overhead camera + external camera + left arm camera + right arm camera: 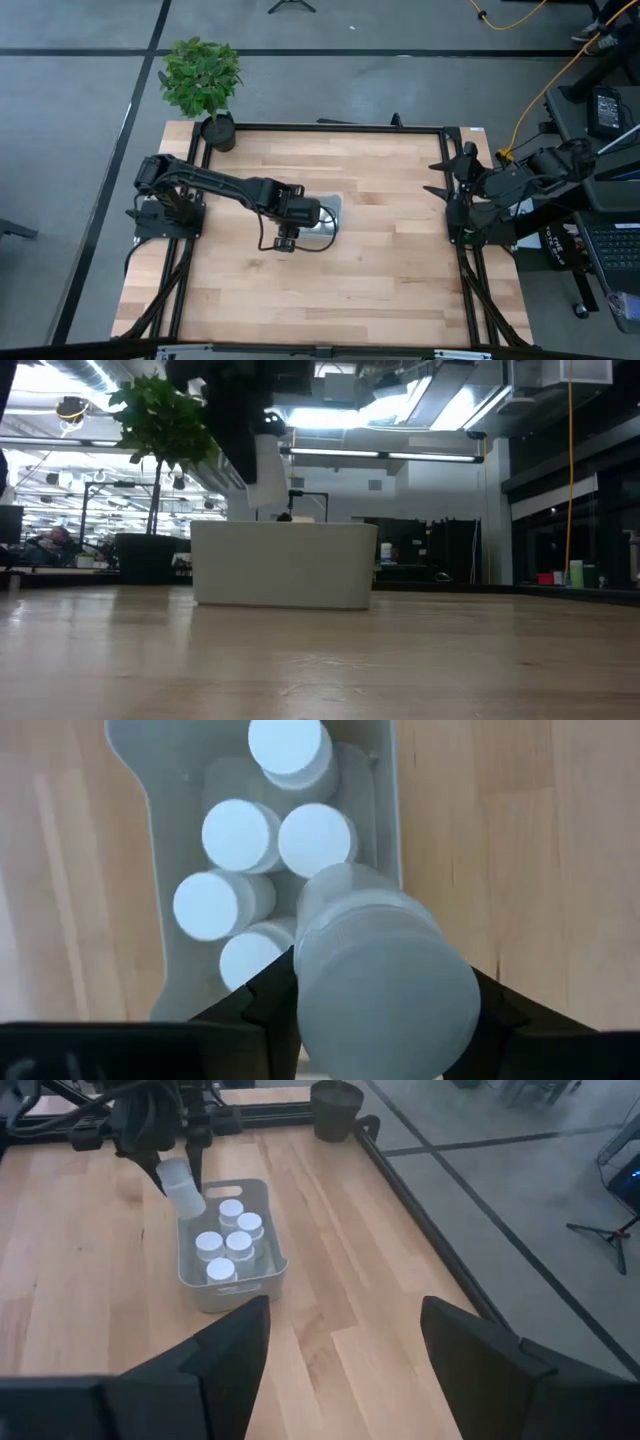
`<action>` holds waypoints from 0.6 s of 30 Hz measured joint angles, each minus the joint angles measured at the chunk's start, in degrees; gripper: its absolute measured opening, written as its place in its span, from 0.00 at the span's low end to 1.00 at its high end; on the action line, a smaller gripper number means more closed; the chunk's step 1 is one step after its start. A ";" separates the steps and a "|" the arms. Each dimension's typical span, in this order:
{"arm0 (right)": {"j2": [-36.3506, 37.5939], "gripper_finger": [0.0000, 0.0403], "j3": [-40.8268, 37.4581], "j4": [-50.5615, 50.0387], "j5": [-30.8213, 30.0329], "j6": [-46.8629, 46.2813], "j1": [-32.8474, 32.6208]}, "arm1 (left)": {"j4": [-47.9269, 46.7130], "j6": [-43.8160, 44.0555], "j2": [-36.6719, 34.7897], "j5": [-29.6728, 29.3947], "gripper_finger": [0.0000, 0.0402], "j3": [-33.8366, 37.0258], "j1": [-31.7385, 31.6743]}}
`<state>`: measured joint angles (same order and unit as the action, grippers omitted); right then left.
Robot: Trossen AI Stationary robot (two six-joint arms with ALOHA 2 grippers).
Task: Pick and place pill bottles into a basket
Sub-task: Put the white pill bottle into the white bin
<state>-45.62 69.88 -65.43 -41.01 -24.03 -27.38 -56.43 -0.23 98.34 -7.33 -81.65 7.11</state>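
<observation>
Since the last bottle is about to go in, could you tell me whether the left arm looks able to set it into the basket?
Probably yes: the left gripper holds the bottle just above the basket, whose near corner looks free beside five bottles.

White pill bottles [240,835] fill a pale blue-grey basket [262,1275] (opaque plastic) on the light wood-grain table [380,250], near a green plant [200,75].

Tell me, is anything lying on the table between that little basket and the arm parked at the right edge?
No. In the high view, only bare wood lies between the basket and the right gripper; the right wrist view shows the same.
</observation>
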 joint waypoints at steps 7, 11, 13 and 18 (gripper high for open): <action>-0.81 0.65 -0.04 0.00 0.07 0.28 0.00 | 2.91 -1.20 0.29 2.24 0.40 2.71 -2.32; -0.88 0.65 -0.04 0.00 0.07 0.26 0.00 | 3.95 -1.95 0.29 3.95 0.40 4.75 -3.51; -0.88 0.65 -0.04 0.00 0.07 0.26 0.00 | 4.60 -2.08 0.29 4.60 0.40 5.55 -3.98; -0.88 0.65 -0.04 -0.02 0.07 0.31 0.00 | 8.02 -2.56 0.29 5.84 0.40 7.25 -5.20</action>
<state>-46.50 69.84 -65.45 -40.95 -23.73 -27.38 -48.41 -2.79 98.63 -1.49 -74.41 1.91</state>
